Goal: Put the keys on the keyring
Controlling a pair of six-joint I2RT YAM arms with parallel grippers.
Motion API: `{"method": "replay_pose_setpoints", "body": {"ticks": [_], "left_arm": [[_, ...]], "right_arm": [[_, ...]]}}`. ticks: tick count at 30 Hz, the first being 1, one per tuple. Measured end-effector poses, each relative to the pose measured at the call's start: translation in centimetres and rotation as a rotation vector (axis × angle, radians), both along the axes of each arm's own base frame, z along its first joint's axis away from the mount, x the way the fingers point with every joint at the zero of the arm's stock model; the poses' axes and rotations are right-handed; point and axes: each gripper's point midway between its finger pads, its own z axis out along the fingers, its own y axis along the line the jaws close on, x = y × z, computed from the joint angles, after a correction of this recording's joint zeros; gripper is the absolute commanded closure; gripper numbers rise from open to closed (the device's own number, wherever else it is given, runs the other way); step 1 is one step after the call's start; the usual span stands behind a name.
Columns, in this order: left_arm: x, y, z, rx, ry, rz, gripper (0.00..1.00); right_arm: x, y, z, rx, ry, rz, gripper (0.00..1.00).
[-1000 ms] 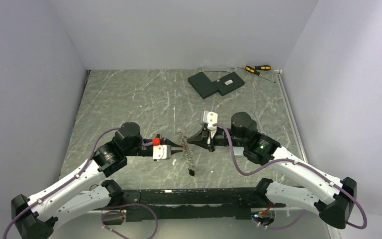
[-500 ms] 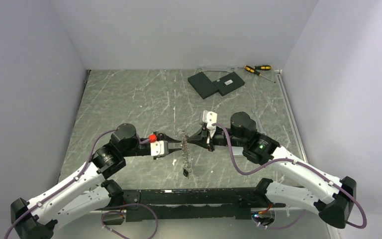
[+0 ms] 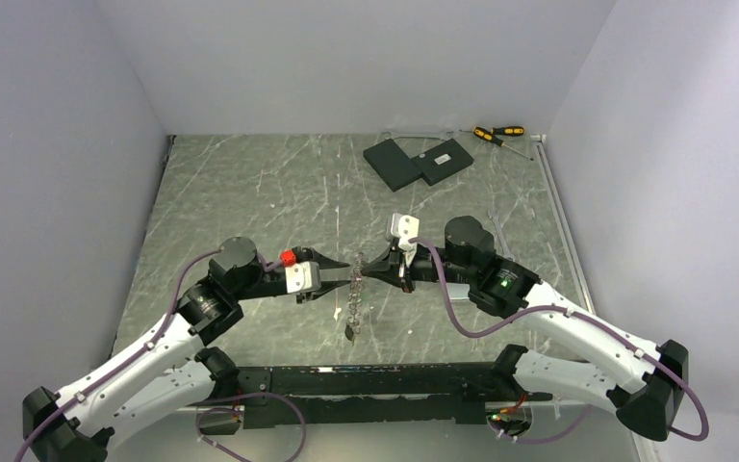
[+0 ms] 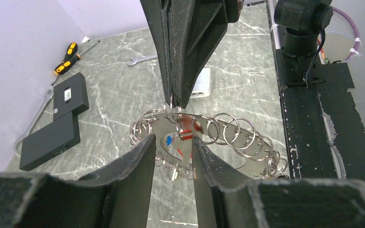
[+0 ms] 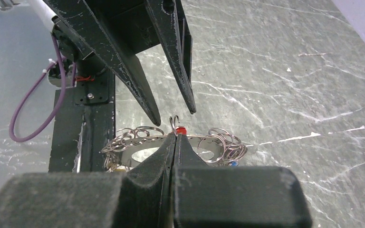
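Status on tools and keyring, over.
Right tool shut on keyring. Left tool open at its rim. No obstruction seen.

Grey-green table (image 3: 250, 192), white-veined; keyring (image 4: 209, 130) silvery; keys (image 4: 185, 134) red, blue; slabs (image 3: 419, 161) black; screwdrivers (image 3: 497, 134) yellow-black.

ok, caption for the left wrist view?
Shut right gripper holds the keyring; left gripper flanks it, jaws open.

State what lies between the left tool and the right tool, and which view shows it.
The keyring hangs edge-on between the left tool and the right tool, which pinches it; the top view shows this.
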Motion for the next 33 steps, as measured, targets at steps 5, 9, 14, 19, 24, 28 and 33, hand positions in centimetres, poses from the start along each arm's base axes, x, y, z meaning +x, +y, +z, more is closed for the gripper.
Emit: {"method": "replay_pose_setpoints", "body": {"ticks": [5, 9, 14, 19, 24, 28, 33], "left_arm": [[-0.1, 0.23, 0.2, -0.005, -0.008, 0.001, 0.61], [-0.41, 0.12, 0.37, -0.012, -0.006, -0.018, 0.65], [-0.32, -0.18, 0.13, -0.014, 0.018, -0.026, 0.7], [-0.3, -0.28, 0.3, -0.023, 0.025, -0.027, 0.71], [-0.1, -0.52, -0.02, -0.018, 0.035, -0.029, 0.71], [-0.05, -0.7, -0.45, -0.009, 0.053, -0.034, 0.72], [-0.04, -0.74, -0.51, -0.009, 0.058, -0.035, 0.77]], "right_arm": [[0.07, -0.01, 0.0, -0.001, -0.004, -0.002, 1.0], [0.11, 0.04, -0.14, -0.004, -0.001, -0.002, 1.0], [0.25, 0.2, -0.55, -0.014, 0.007, -0.002, 1.0], [0.3, 0.28, -0.53, -0.012, 0.006, -0.002, 1.0], [0.37, 0.38, -0.56, -0.011, 0.005, -0.001, 1.0], [0.37, 0.41, -0.55, -0.011, 0.005, -0.001, 1.0], [0.34, 0.47, -0.45, -0.007, 0.002, 0.001, 1.0]]}}
